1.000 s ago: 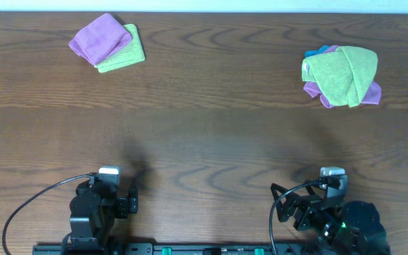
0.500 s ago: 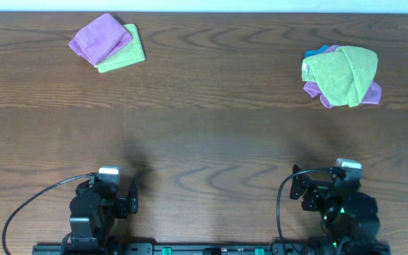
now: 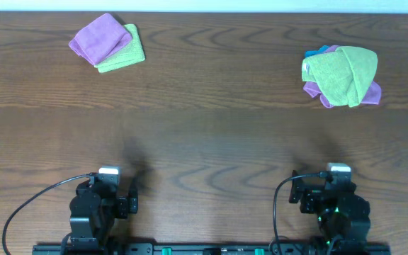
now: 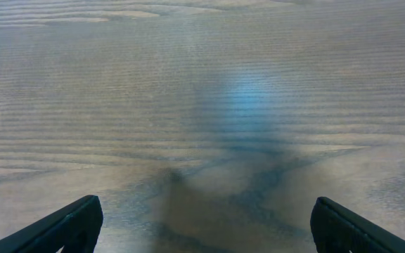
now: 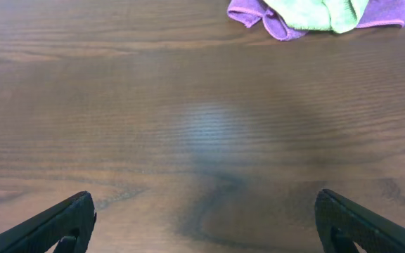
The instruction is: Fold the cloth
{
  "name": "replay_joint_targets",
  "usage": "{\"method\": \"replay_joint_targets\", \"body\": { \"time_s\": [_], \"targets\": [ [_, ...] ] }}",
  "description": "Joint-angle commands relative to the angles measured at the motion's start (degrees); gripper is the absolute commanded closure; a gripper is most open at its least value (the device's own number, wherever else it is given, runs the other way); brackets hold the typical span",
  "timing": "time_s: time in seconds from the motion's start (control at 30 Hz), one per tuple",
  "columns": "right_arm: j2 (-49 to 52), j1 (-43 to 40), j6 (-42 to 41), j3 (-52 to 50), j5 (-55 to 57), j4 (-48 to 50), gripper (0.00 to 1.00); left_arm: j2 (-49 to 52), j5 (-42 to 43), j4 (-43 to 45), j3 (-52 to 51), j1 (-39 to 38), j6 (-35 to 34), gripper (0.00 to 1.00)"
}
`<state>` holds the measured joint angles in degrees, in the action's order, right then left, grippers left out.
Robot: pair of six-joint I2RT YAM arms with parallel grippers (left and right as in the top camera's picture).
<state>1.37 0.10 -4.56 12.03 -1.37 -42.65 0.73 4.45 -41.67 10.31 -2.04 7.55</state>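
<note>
Here, the cloth (image 3: 98, 37) lies folded near the far left corner of the table (image 3: 211, 127), stacked on a lime-green towel (image 3: 128, 54), seemingly as finished work. Our left gripper (image 4: 204, 223) and right gripper (image 5: 202, 211) hover by the near edge, both spread wide and empty, well apart from it.

Arms tucked low; left end effector (image 4: 202, 226), right end effector (image 5: 202, 223) spread wide, empty
</note>
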Motion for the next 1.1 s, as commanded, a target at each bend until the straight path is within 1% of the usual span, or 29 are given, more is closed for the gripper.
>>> {"method": "replay_joint_targets", "body": {
  "time_s": [0.0,0.13,0.33,1.07],
  "targets": [
    [-1.1,-0.6,2.4,-1.3,-1.0,0.0,0.01,-0.5,-0.6,-0.4,-1.0,-0.2,0.6,0.05],
    [-1.1,-0.6,2.3,-2.7,-1.0,0.0,0.01,-0.5,-0.6,-0.4,-1.0,-0.2,0.6,0.05],
    [-1.1,-0.5,4.7,-2.7,-1.0,0.0,0.01,-0.5,-0.6,-0.4,-1.0,-0.2,0.6,0.05],
    [-1.0,-0.5,4.6,-2.7,-1.0,0.1,0.01,-0.5,-0.6,-0.4,-1.0,-0.2,0.6,0.04]
  ]
}}
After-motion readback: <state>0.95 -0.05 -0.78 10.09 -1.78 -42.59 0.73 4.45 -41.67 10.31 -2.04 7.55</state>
